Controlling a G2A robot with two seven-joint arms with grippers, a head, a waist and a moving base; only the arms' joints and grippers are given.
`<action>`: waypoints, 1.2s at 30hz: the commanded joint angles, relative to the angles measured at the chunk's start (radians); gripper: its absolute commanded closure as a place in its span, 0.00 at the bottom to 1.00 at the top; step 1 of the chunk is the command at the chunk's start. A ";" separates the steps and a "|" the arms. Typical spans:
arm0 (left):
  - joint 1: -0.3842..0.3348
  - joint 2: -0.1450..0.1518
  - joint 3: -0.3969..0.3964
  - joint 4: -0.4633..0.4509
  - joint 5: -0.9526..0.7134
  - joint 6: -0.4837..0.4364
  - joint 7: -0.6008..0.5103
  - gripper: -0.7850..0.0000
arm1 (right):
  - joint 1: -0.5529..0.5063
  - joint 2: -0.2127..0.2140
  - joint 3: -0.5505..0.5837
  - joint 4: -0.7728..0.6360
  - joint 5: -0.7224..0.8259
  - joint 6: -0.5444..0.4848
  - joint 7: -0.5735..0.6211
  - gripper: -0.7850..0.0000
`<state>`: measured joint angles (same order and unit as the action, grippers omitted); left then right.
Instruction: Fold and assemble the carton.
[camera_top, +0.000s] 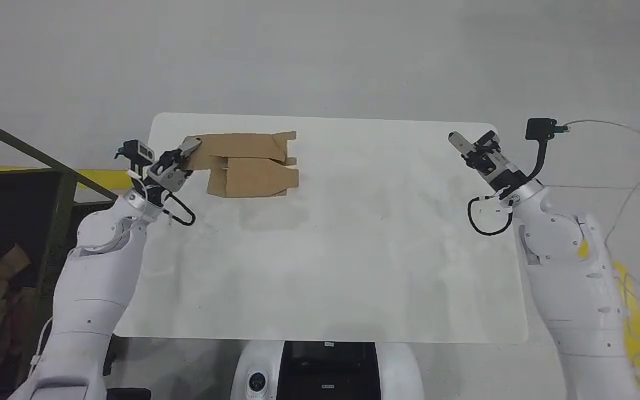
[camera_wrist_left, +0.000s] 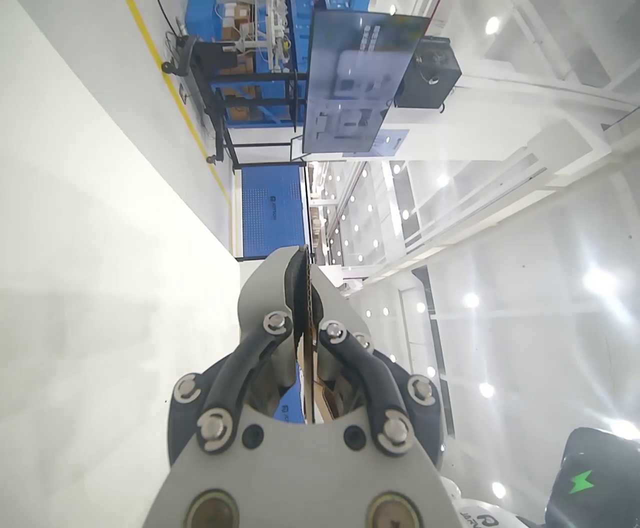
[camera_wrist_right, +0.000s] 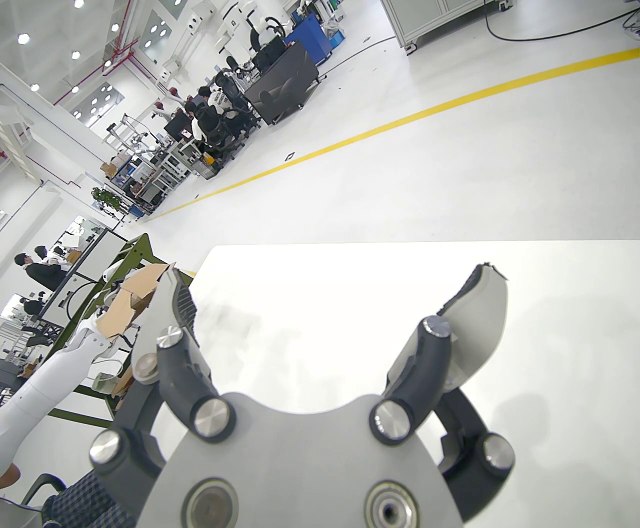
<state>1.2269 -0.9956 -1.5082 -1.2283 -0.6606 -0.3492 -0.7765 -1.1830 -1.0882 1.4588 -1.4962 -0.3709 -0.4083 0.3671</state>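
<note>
One carton (camera_top: 250, 165) flattened | long axis left-right | left claw (camera_top: 187, 151) pinches end (edge-on)

The left gripper (camera_top: 186, 152) covers the carton (camera_top: 250, 165) end it clamps, so the pinched flap cannot be made out. In the left wrist view its fingers (camera_wrist_left: 260, 305) hide all but a thin edge, and the right gripper's (camera_wrist_right: 332, 277) finger blocks part of the carton.

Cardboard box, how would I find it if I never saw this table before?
Look at the big white table, then go to its far corner on the robot's left side. The cardboard box is there, flattened, with the left gripper pinching its edge. It is the only brown thing there.
</note>
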 joint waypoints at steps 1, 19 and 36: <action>-0.022 -0.006 0.028 0.004 0.006 -0.003 -0.006 1.00 | 0.000 0.000 0.000 0.000 0.000 0.000 0.000 0.00; -0.056 -0.018 0.070 0.025 0.017 -0.023 -0.034 1.00 | 0.000 0.000 0.000 0.000 0.000 0.000 0.000 0.00; -0.135 -0.044 0.184 0.065 0.054 -0.065 -0.146 1.00 | -0.056 -0.001 0.028 -0.040 0.373 0.073 0.187 0.00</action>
<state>1.1085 -1.0350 -1.3434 -1.1832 -0.5983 -0.4060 -0.9067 -1.2310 -1.0900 1.4831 -1.5256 -0.0556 -0.3478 0.5203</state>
